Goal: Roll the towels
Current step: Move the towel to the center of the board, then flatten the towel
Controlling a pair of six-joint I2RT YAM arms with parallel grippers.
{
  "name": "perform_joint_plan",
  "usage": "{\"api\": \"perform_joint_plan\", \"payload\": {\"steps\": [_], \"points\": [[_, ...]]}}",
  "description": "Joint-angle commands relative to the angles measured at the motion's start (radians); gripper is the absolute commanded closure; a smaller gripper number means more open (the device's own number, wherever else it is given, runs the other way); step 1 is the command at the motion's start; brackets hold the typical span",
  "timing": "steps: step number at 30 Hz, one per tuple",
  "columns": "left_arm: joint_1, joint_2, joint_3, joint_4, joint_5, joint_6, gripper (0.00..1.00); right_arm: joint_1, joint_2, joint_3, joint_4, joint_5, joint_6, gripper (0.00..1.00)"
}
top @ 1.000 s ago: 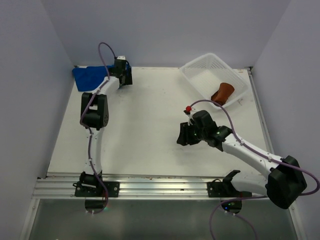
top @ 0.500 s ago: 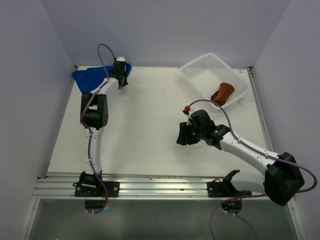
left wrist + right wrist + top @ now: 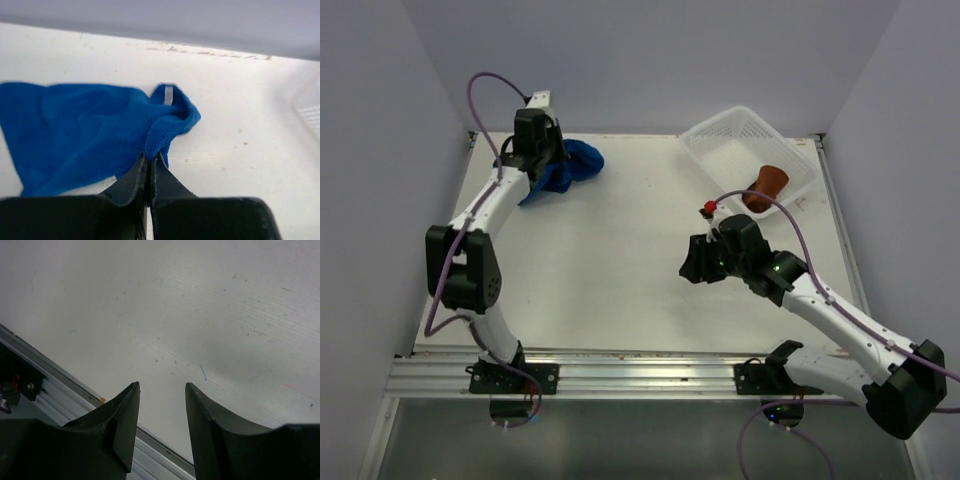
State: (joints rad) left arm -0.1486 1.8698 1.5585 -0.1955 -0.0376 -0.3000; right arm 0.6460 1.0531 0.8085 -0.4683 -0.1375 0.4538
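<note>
The blue towel (image 3: pixel 577 163) lies bunched at the back left of the table, one end lifted. My left gripper (image 3: pixel 550 160) is shut on its edge. In the left wrist view the black fingertips (image 3: pixel 150 158) pinch a fold of the blue towel (image 3: pixel 75 130), which spreads out to the left with a small white tag at its far corner. The rust-brown towel (image 3: pixel 765 185) sits rolled in the white mesh basket (image 3: pixel 720 155) at the back right. My right gripper (image 3: pixel 692 264) hovers open over bare table in the middle right, holding nothing (image 3: pixel 162 387).
The basket takes up the back right corner. An aluminium rail (image 3: pixel 620 372) runs along the near edge and shows at the lower left of the right wrist view (image 3: pixel 60 390). Walls close in the left, back and right sides.
My left gripper has shut on the blue towel and dragged it right, out of the back left corner; the towel is now bunched. The right arm has risen slightly.
</note>
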Motion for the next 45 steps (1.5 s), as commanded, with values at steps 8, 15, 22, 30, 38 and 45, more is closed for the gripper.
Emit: {"api": "perform_joint_plan", "payload": {"steps": [8, 15, 22, 30, 38, 45], "points": [[-0.356, -0.547, -0.565, 0.099, 0.085, -0.141, 1.00, -0.002, -0.140, 0.060, -0.113, 0.176, 0.060, 0.50], [-0.600, -0.687, -0.965, 0.249, 0.062, -0.243, 0.45, -0.003, -0.165, 0.005, -0.119, 0.219, 0.109, 0.44], [-0.652, -0.900, -0.971, 0.230, -0.011, -0.216, 0.19, -0.002, -0.102, -0.003, -0.066, 0.285, 0.144, 0.44], [-0.628, -0.755, -0.888, 0.062, -0.180, -0.327, 0.14, -0.040, 0.216, 0.098, 0.039, 0.355, 0.189, 0.60], [-0.582, -0.779, -0.973, 0.123, -0.140, -0.363, 0.15, -0.160, 0.544, 0.204, 0.158, 0.315, 0.195, 0.62], [-0.579, -0.840, -1.012, 0.099, -0.134, -0.355, 0.15, -0.189, 0.702, 0.302, 0.195, 0.371, 0.178, 0.60]]}}
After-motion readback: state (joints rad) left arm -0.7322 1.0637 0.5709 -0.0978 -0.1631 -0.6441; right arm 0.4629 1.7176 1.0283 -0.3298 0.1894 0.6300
